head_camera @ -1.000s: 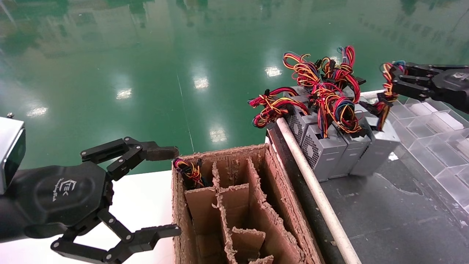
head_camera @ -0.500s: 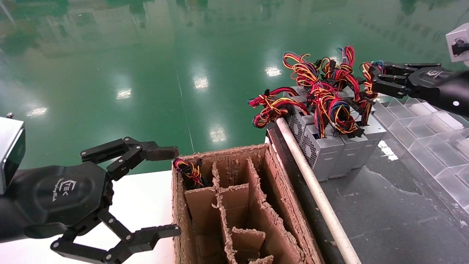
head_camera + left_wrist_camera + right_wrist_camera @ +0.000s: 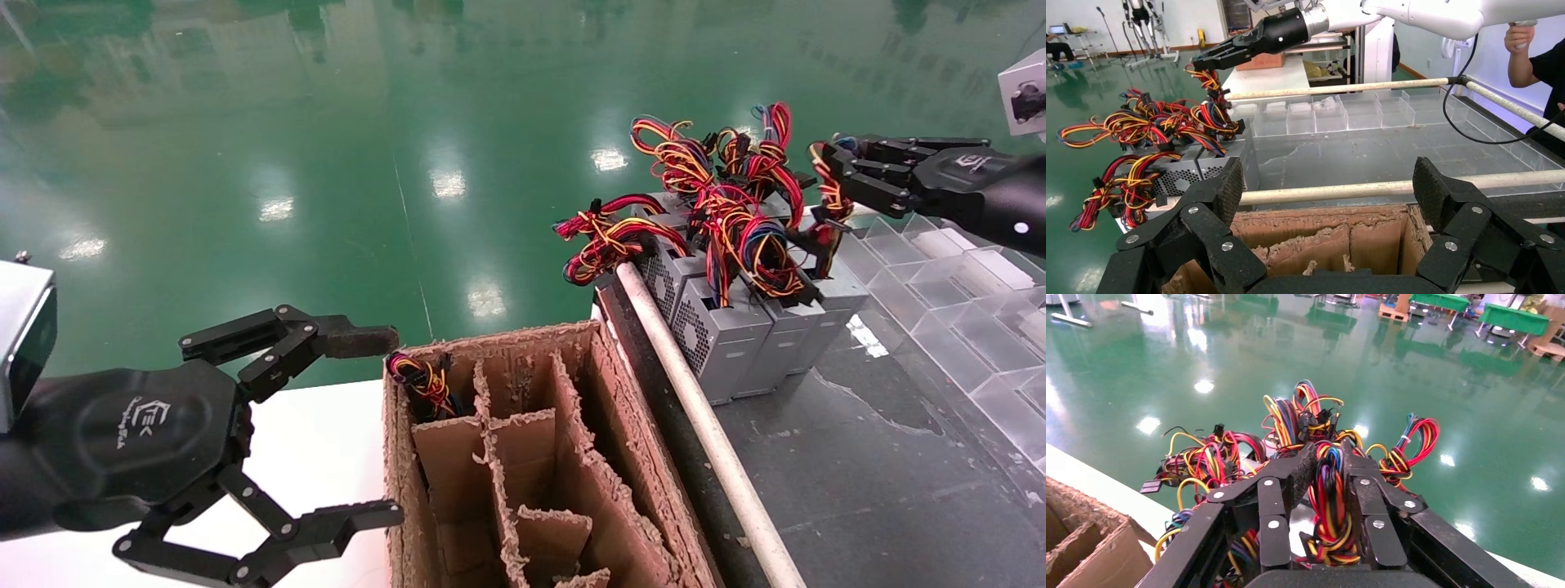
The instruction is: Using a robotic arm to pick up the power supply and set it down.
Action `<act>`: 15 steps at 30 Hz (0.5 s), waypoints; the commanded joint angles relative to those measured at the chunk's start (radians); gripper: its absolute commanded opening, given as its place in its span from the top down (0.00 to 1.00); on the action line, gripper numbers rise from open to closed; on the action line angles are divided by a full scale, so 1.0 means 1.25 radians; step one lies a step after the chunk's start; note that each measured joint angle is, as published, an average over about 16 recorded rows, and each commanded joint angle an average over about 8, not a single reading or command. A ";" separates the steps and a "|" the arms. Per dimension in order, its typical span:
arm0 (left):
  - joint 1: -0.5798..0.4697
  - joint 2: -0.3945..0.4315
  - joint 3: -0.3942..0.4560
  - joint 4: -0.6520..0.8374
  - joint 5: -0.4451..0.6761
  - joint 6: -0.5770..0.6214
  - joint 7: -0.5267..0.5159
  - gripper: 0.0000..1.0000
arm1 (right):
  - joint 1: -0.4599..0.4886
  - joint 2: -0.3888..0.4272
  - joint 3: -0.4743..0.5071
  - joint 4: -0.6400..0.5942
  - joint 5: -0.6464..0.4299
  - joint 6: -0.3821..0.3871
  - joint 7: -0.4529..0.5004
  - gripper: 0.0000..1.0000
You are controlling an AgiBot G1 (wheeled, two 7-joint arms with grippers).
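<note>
Three grey power supplies (image 3: 735, 327) stand in a row on the dark bench, their coloured wire bundles sticking up. My right gripper (image 3: 827, 163) hangs above the rightmost power supply (image 3: 842, 292), shut on its wire bundle (image 3: 832, 200). In the right wrist view the red, yellow and blue wires (image 3: 1327, 499) run between the closed fingers of that gripper (image 3: 1327, 456). The left wrist view shows the same grip (image 3: 1206, 60) above the row (image 3: 1199, 165). My left gripper (image 3: 384, 429) is open and empty beside the cardboard box, also in its own view (image 3: 1329, 184).
A torn cardboard box (image 3: 629, 457) with dividers sits in front, one far cell holding a wire bundle (image 3: 421, 380). A white rail (image 3: 703, 425) runs between box and bench. Clear plastic compartments (image 3: 964, 310) line the bench's right side. A person (image 3: 1535, 55) stands beyond.
My right gripper has moved left with the wire bundle, and the rightmost power supply has swung in against the row. The left arm has not moved.
</note>
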 commanded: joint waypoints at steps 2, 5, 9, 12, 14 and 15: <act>0.000 0.000 0.000 0.000 0.000 0.000 0.000 0.00 | 0.001 0.001 -0.004 0.001 -0.005 -0.006 0.004 0.00; 0.000 0.000 0.000 0.000 0.000 0.000 0.000 0.00 | 0.004 0.001 -0.012 -0.001 -0.015 -0.010 0.009 0.00; 0.000 0.000 0.000 0.000 0.000 0.000 0.000 0.00 | 0.009 0.001 -0.022 -0.004 -0.029 -0.011 0.017 0.00; 0.000 0.000 0.000 0.000 0.000 0.000 0.000 0.00 | 0.014 0.002 -0.025 -0.005 -0.035 -0.012 0.020 0.00; 0.000 0.000 0.000 0.000 0.000 0.000 0.000 0.00 | 0.017 0.003 -0.024 -0.003 -0.033 -0.013 0.021 0.00; 0.000 0.000 0.000 0.000 0.000 0.000 0.000 0.00 | 0.018 0.005 -0.022 -0.001 -0.030 -0.015 0.020 0.00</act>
